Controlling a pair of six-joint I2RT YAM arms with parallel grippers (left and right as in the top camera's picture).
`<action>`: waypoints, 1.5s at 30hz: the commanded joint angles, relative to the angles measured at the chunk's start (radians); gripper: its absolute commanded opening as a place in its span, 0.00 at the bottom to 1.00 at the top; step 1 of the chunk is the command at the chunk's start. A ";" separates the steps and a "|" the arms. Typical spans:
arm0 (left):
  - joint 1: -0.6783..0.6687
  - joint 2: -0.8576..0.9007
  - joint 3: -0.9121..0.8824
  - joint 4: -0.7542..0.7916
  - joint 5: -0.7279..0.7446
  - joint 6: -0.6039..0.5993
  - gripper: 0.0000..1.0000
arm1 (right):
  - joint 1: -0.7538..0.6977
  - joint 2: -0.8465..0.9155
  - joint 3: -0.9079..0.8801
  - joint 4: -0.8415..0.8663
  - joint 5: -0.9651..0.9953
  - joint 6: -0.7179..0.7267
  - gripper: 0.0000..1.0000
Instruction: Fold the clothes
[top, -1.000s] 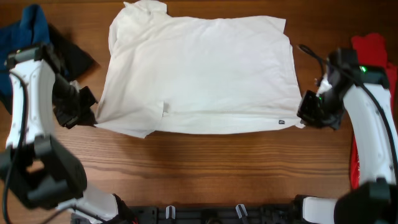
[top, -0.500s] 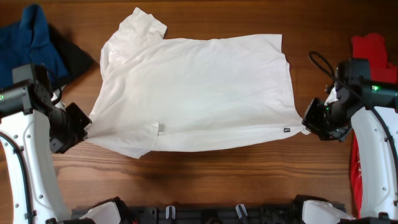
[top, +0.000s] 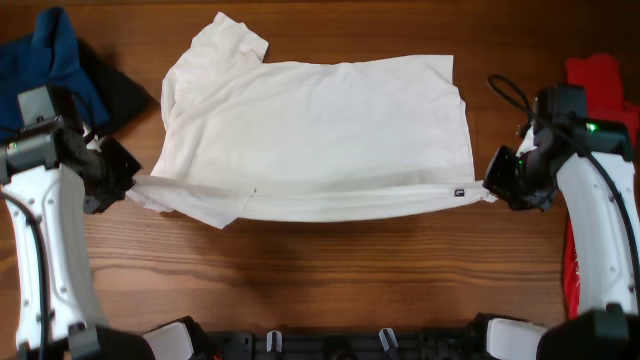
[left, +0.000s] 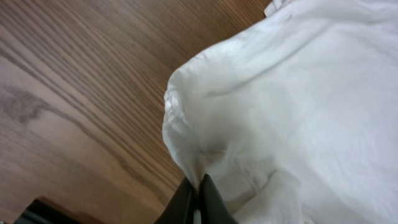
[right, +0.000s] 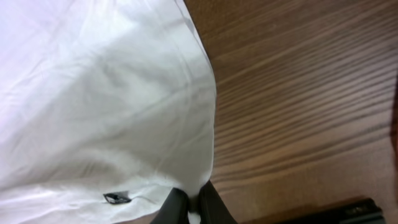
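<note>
White T-shirt (top: 310, 130) lies spread on the table (top: 330, 285). The left gripper (top: 130, 187) is clamped on its near-left hem corner, the right gripper (top: 490, 190) is pinching the near-right one, and the hem's taut between them.

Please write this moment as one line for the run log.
left gripper: jaws shut on white T-shirt near edge | right gripper: jaws shut on same edge | edge stretched taut between them | aside: blue garment, red garment

Brown wooden table (top: 330, 290) with long dark grain lines under soft, even light
</note>
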 joint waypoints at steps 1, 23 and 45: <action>0.004 0.088 -0.002 0.062 -0.023 -0.013 0.04 | -0.004 0.073 -0.007 0.028 0.010 -0.024 0.05; 0.004 0.374 -0.002 0.386 -0.062 -0.043 0.04 | -0.025 0.279 -0.007 0.399 0.018 -0.103 0.06; 0.002 0.373 -0.002 0.271 0.224 0.018 0.42 | -0.017 0.332 -0.008 0.472 -0.018 -0.103 0.05</action>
